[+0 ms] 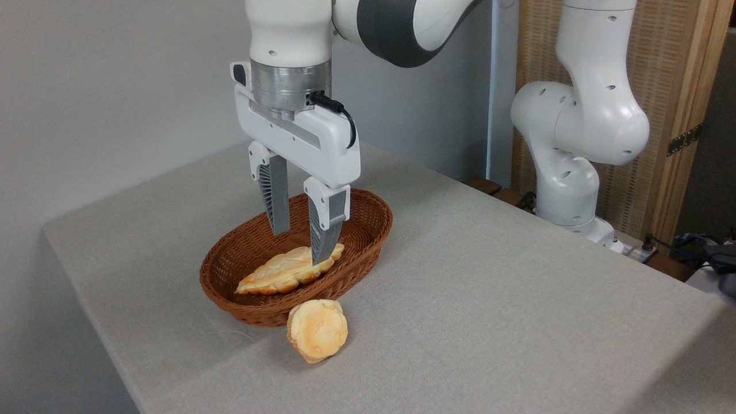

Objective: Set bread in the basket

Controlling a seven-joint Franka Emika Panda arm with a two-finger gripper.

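The gripper (303, 244) is hanging over the basket (368, 230), fingers spread and gripping nothing, tips just above a pale loaf (287, 269) lying inside. The bun (317, 330) is sitting tilted on the table (489, 287), leaning against the basket's near rim.

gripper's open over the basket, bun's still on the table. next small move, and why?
Probably lift and shift toward the camera, over the bread. The gripper hangs open and empty above the braided loaf inside the basket, while the bun leans on edge against the basket's outer wall, on the table.
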